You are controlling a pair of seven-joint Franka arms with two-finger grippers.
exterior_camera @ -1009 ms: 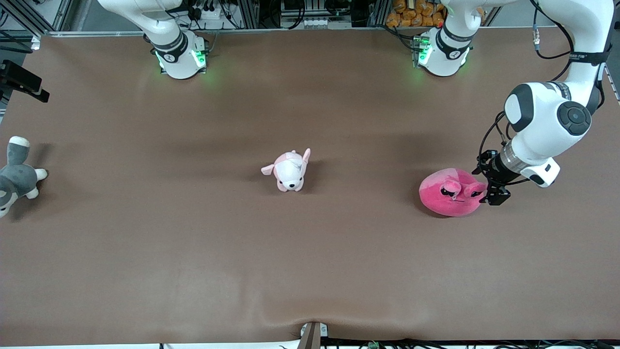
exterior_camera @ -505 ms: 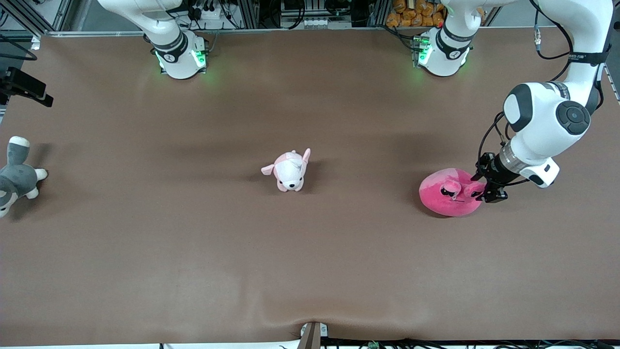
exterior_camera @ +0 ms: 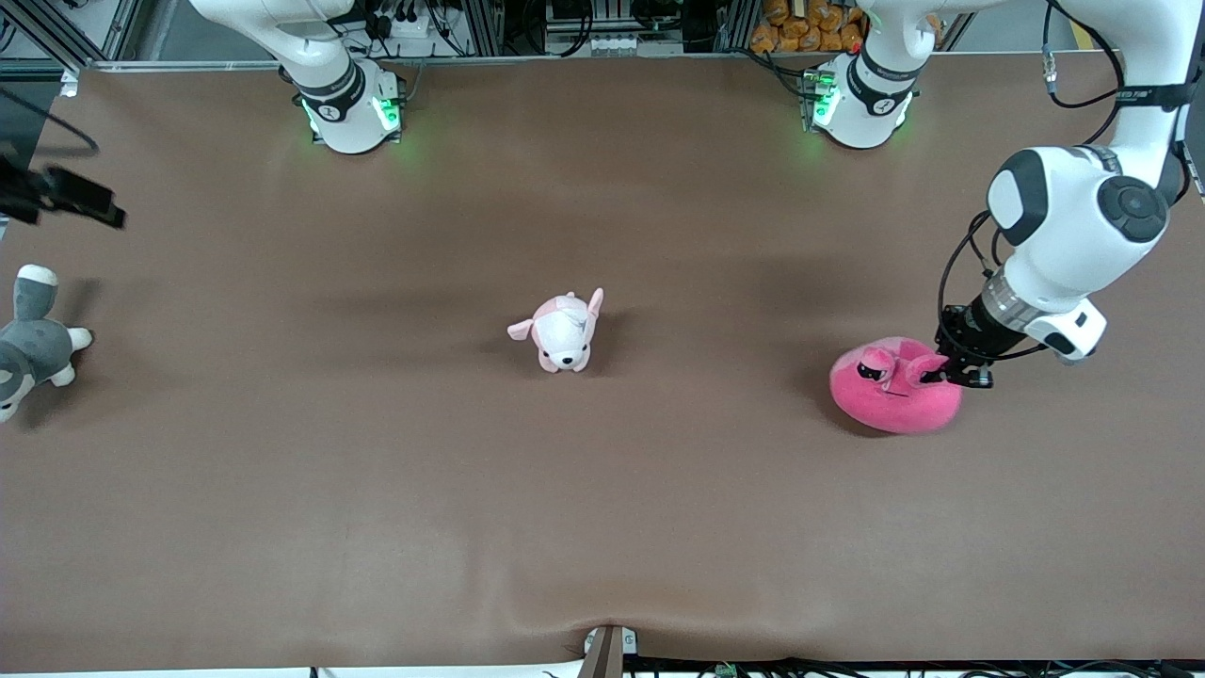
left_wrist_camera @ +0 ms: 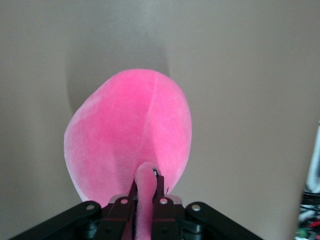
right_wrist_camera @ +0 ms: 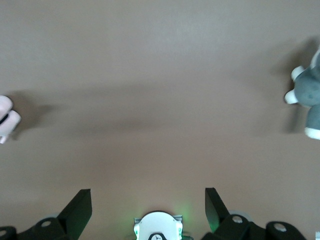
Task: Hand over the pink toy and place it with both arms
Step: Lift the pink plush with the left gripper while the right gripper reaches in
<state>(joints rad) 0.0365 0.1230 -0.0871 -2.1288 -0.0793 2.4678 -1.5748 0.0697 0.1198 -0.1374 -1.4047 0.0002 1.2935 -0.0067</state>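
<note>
The left gripper pinches one floppy ear of the pink toy at the left arm's end of the brown tabletop. In the left wrist view its fingers press together on the narrow strip of pink ear, with the toy's round body hanging below them over its own shadow. From the front view the toy sits low over the tabletop; whether its underside is touching the surface cannot be told. Its black eyes face up toward the front camera. The left arm bends down to it from its base at the top of the front view.

The right gripper hovers over the tabletop's edge at the right arm's end, above and farther from the front camera than the grey plush. In the right wrist view its fingers stand wide apart with nothing between them, the right gripper looking down on bare tabletop.

The grey plush lies at the edge of the tabletop at the right arm's end, and it shows at the border of the right wrist view too. A small pale puppy stands near the middle of the tabletop, well apart from both other plushes; a sliver of it shows in the right wrist view. Both arm bases glow green along the tabletop's upper edge in the front view.
</note>
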